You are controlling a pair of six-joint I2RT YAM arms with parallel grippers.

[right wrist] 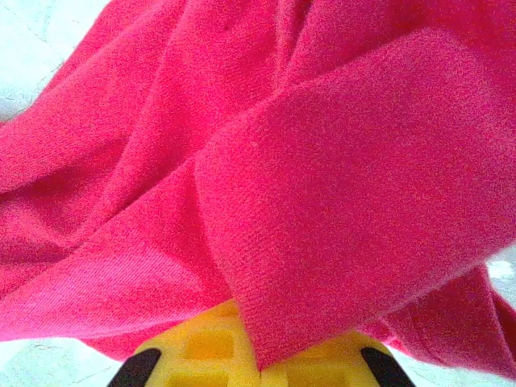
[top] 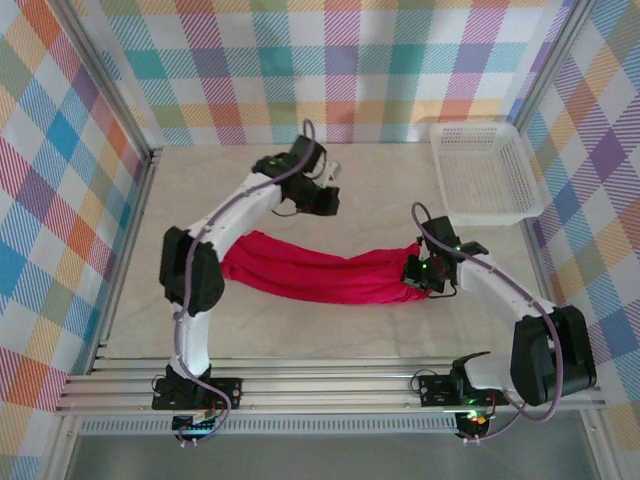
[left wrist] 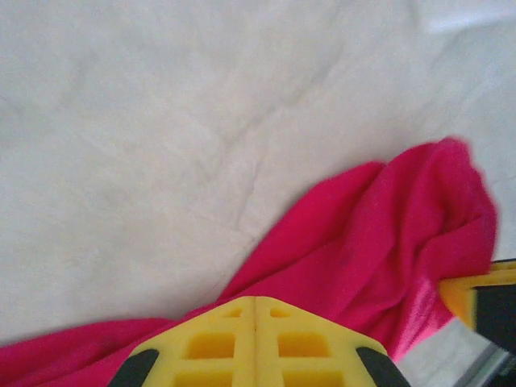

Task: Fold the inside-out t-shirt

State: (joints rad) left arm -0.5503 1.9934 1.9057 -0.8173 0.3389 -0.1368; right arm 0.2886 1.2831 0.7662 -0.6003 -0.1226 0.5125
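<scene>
Red t-shirt [top: 310, 275] lies bunched in a long sagging band across the mid table [top: 380, 200] in top view, running L to R between the arms. On the far side of the band, near its middle, is the left gripper [top: 328, 200]; the right gripper [top: 412, 277] is at the band's right end, on the cloth. White mesh basket [top: 487, 170] is in the far right corner, well apart from the shirt. Left wrist view: left gripper [left wrist: 255, 300] closed tight, yellow fingers meeting w/ no gap. T-shirt [left wrist: 387, 234] comes right up to the tips, can't tell if any cloth is caught. Fabric humps up at the right edge beside another yellow finger [left wrist: 469, 292]. Right wrist view: t-shirt [right wrist: 322, 201] drapes in thick folds over the yellow fingers [right wrist: 201, 343]. Right gripper is clamped on a fold, w/ pale table [right wrist: 32, 40] at the top left corner.
</scene>
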